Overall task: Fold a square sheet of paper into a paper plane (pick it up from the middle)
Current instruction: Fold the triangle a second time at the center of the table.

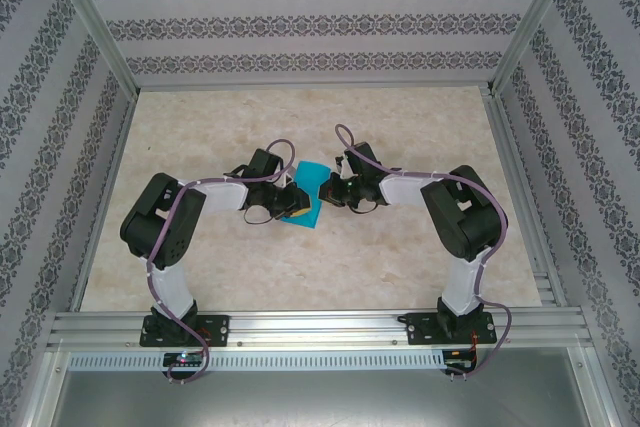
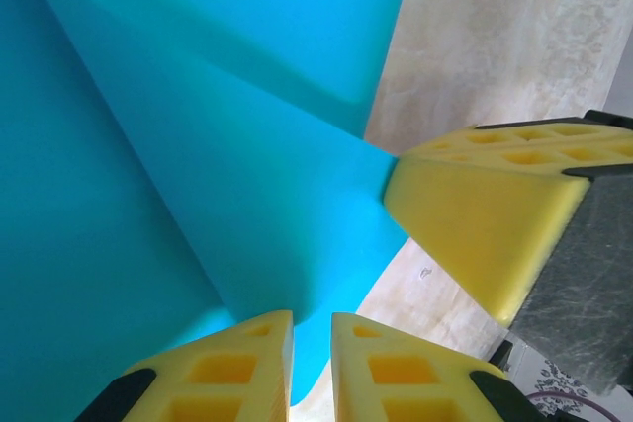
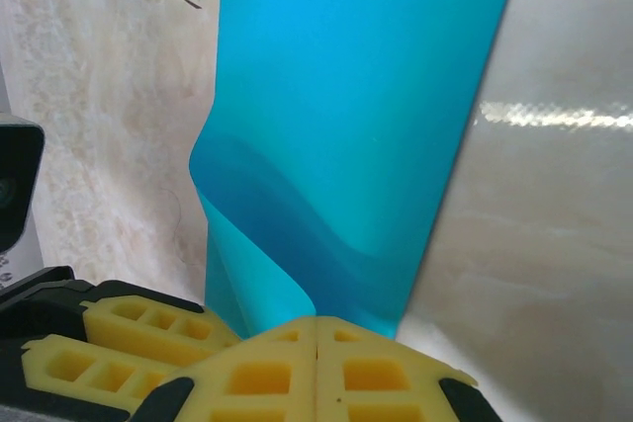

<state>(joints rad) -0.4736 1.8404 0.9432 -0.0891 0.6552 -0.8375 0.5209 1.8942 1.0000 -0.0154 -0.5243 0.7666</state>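
Apparently mid-fold: right fingers (image 3: 257, 378) pinched square sheet of paper (image 3: 366, 96), left fingers (image 2: 237, 368) slightly apart; crease likely needed pressing next.

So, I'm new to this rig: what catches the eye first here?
The bright blue paper, partly folded, lies in the middle of the table where both arms meet. The right gripper is shut on its edge, yellow jaws pressed together. The left gripper sits at the opposite side, jaws slightly apart.

Left arm (image 1: 172, 285), right arm (image 1: 462, 287): white links, black joints, purple cables. Right pincer fingers (image 3: 223, 363) yellow, pocketed, black-backed.
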